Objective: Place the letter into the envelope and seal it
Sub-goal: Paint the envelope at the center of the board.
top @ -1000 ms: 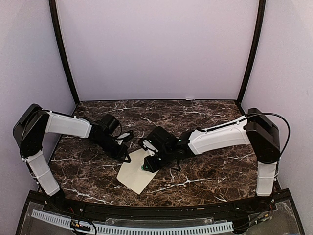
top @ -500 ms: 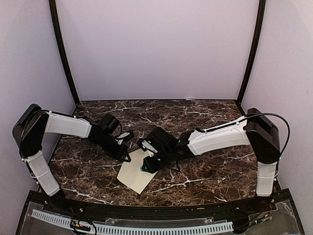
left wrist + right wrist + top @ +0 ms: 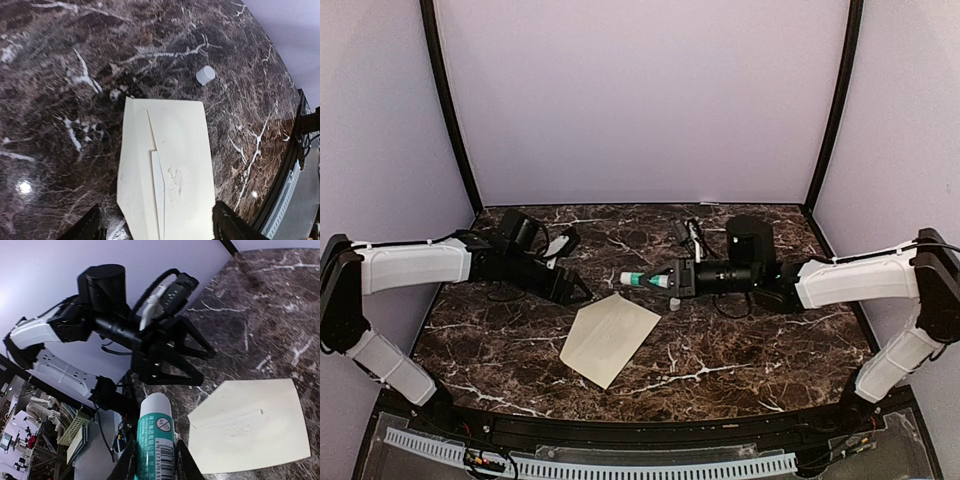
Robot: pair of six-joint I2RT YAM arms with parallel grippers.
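Lying flat on dark marble desk (image 3: 740, 350), long cream-yellow paper envelope (image 3: 608, 338), left pincer (image 3: 578, 291) spread open nearby, right pincer (image 3: 668, 280) gripping white-green glue stick (image 3: 640, 279)

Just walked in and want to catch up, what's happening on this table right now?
The right pincer is clamped on a glue stick, held above the marble table. A small white cap lies on the table near the cream envelope. The envelope lies flat with its flap open. The left pincer hovers open beside it, holding nothing.

Cream envelope (image 3: 609, 338) flat w/ flap open
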